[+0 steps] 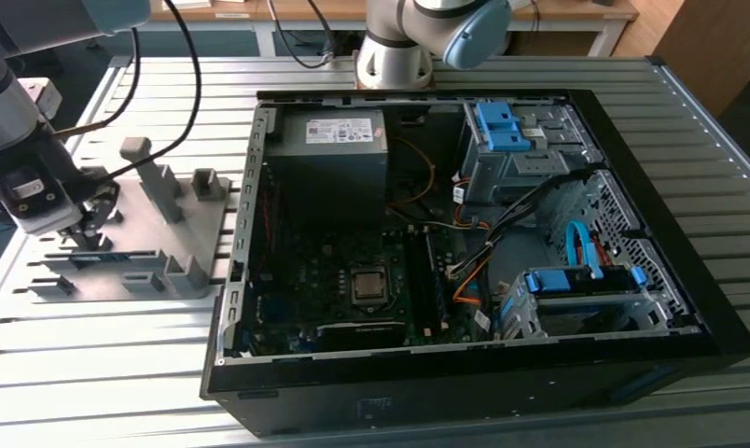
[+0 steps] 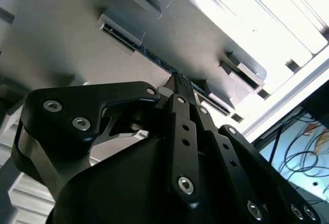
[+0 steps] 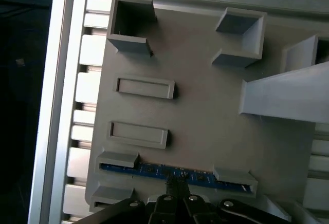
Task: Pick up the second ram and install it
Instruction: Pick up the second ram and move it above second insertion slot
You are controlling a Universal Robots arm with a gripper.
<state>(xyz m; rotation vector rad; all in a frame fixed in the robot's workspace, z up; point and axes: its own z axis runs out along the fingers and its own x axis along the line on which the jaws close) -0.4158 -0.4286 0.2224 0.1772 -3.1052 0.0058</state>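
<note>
The claw hangs at the far left in the exterior view, low over a gray holder plate on the metal table. The second ram stands on its edge in that plate, right under the claw. In both wrist views the claw is narrow, its tips drawn close together at the middle of the stick's top edge. I cannot tell if they pinch it. The second ram shows as a thin blue strip sitting between two gray blocks. To the exterior view's right lies an open black computer case. Inside are a gray power box, a dark board and blue drive brackets.
</note>
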